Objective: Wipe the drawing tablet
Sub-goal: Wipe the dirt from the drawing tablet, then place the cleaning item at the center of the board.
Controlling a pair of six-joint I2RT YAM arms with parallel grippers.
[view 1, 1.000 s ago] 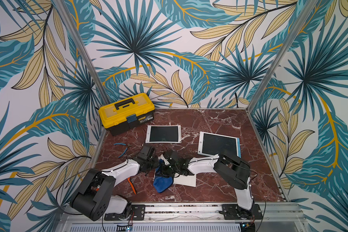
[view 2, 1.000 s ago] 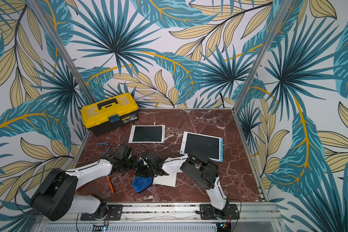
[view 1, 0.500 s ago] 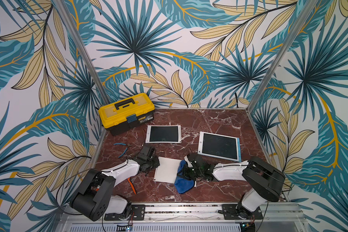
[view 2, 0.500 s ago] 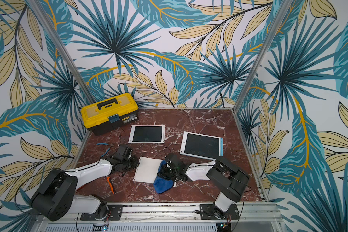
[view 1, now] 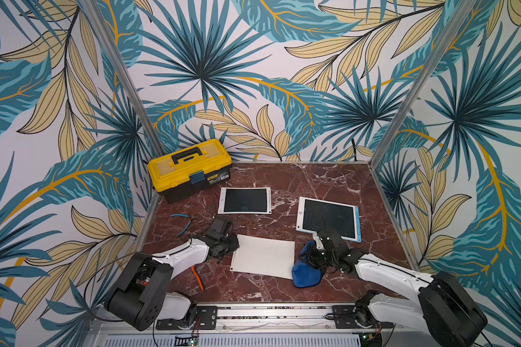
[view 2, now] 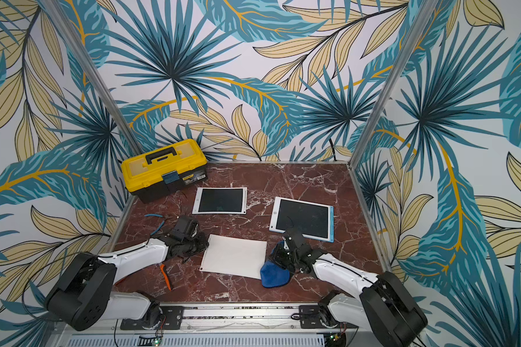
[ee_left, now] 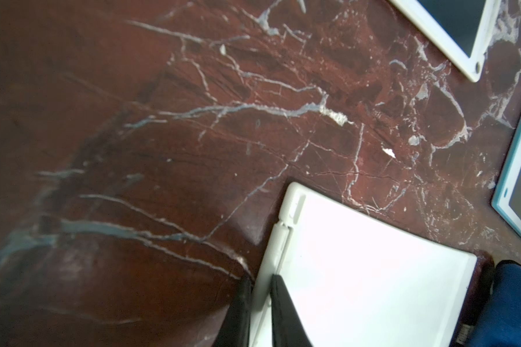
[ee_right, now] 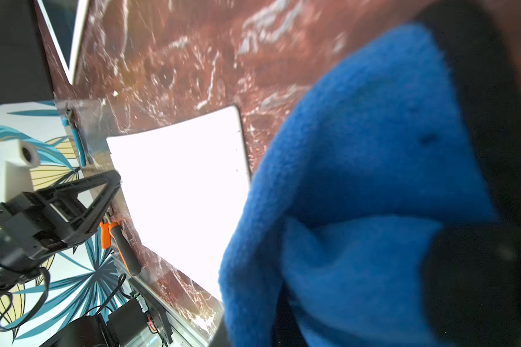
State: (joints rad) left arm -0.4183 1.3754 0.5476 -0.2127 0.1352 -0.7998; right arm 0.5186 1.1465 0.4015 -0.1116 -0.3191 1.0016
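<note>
Top view, marble (view 1: 313, 180) (leafy walls (view 1: 253, 75)), left end effector (view 1: 234, 245) clamps tablet (view 1: 263, 257), right end effector (view 1: 310, 260) cloth (view 1: 306, 275)

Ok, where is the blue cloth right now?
In both top views the blue cloth is gripped by the right gripper near the table's front, beside the right edge of the white tablet.

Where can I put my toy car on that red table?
Bare: the back strip behind the white-framed tablet and blue-framed tablet, right of the toolbox; also the front edge below the face-down tablet. Crowded: the middle, with left tool, right tool and blue cloth.
</note>
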